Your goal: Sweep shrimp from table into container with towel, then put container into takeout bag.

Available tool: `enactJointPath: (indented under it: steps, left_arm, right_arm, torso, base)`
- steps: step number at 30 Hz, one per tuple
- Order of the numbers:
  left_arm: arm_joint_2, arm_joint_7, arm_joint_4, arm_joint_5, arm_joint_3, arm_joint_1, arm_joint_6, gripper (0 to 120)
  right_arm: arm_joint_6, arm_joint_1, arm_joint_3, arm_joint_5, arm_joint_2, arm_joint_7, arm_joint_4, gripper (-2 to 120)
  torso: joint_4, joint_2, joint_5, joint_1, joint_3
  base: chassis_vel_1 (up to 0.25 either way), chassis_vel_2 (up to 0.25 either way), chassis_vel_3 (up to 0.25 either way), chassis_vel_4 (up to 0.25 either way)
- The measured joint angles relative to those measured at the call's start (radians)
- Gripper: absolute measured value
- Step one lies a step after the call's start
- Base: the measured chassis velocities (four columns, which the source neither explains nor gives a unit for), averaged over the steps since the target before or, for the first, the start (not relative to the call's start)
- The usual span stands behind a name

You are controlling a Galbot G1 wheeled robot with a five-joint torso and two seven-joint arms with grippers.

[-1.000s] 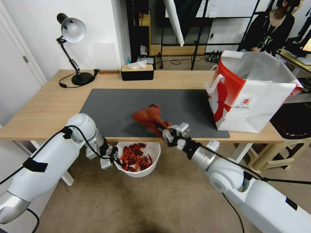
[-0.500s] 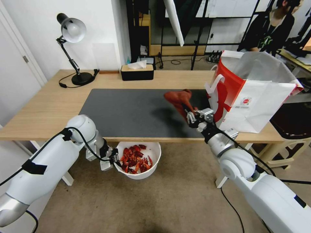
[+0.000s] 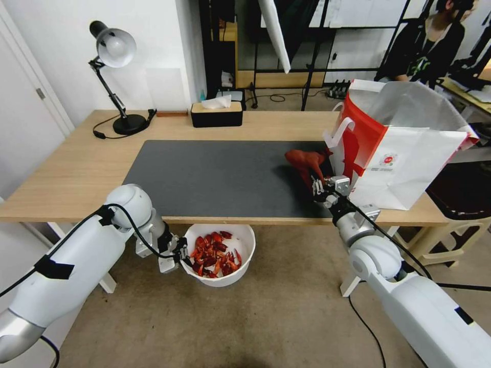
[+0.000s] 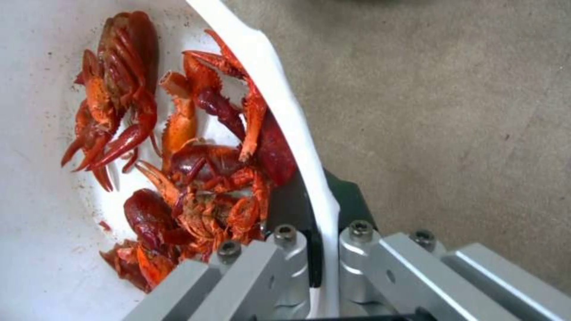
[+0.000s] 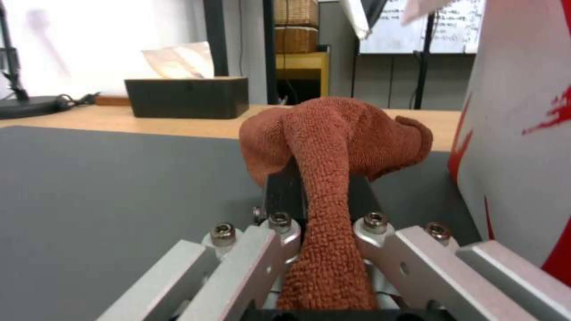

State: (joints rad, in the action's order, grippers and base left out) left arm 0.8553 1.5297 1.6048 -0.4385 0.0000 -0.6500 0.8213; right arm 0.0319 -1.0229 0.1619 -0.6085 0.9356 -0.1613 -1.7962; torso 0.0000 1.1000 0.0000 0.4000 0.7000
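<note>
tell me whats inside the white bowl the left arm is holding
The container holds a pile of red-orange shrimp, with the left gripper clamped on its rim. The bowl floor under the pile is covered, so any deeper pieces cannot be seen.

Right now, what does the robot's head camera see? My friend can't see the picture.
The left end effector holds a white container of red shrimp below the table's front edge. The right end effector grips a rust-red towel over the grey mat, beside a red-and-white takeout bag.
</note>
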Motion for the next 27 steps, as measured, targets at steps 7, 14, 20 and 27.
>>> enactJointPath:
  steps: [7,14,20,27]
  left_arm:
    - [-0.005,0.000,0.008,0.001,0.000,-0.002,-0.001,0]
    - [-0.006,0.000,0.012,0.002,-0.019,-0.018,-0.001,0]
    - [-0.009,0.000,0.017,0.002,-0.033,-0.029,0.000,0]
    - [-0.017,0.000,0.030,0.003,-0.057,-0.053,0.000,0]
  right_arm:
    - [-0.001,0.021,-0.009,0.012,0.037,0.000,0.073,2]
    - [-0.001,0.019,-0.028,0.033,0.063,-0.014,0.082,17]
    - [-0.006,0.012,-0.032,0.050,0.064,-0.038,0.057,35]
    - [-0.029,-0.011,-0.030,0.065,0.061,-0.082,-0.015,64]
  torso:
    - [0.0000,0.000,0.0000,0.000,0.000]
    - [0.0000,0.000,0.0000,0.000,0.000]
    - [0.0000,0.000,0.0000,0.000,0.000]
    - [0.0002,0.000,0.0000,0.000,0.000]
  base:
    - [0.000,0.000,0.000,0.000]
    - [0.000,0.000,0.000,0.000]
    - [0.000,0.000,0.000,0.000]
    - [0.000,0.000,0.000,0.000]
